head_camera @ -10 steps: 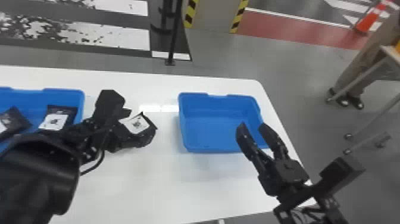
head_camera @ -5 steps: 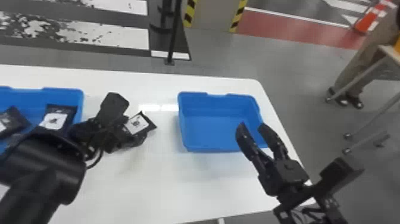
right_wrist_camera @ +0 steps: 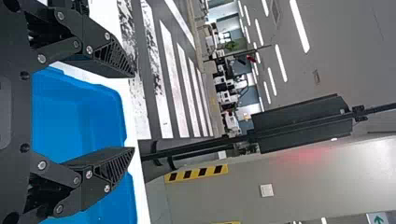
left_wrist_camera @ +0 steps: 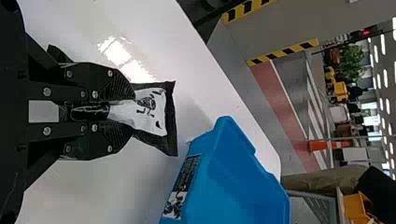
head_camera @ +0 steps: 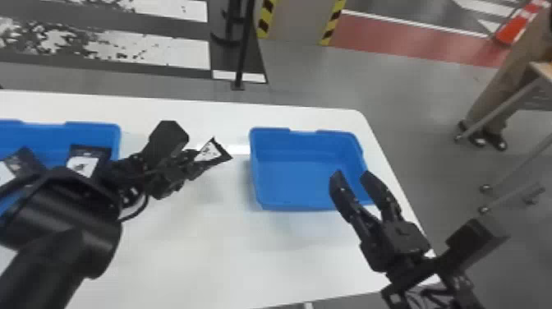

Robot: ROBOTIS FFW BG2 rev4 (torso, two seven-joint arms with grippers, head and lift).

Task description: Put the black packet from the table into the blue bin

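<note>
The pickup part of the job looks done: the left gripper (head_camera: 193,165) is closed on the black packet (left_wrist_camera: 152,112), pinching it at one end, and the packet appears to be held clear of the worktop (head_camera: 185,250), with a soft shadow showing below it. What is left is the carry and the release. The empty blue bin (head_camera: 304,178) on the right side of the worktop seems the likely goal, since the other bin (head_camera: 92,133), at the far left, has two packets (head_camera: 86,161) (head_camera: 7,174) lying in it — though the task sentence alone does not settle which is meant. The held packet lies between the fingertips of the left gripper, its free end sticking out past them toward the right, with the pale label in plain sight. It is over the gap between the two bins, just short of the empty bin's left wall and apart from it. The next move probably calls for a short shift to the right, high enough to clear the rim, before the gripper opens; carried too low, the loose end could catch on that wall. The right gripper (head_camera: 352,176) waits by the near right corner of the empty bin, its fingers spread and holding nothing — it could get in the way if the packet came in far to the right.
</note>
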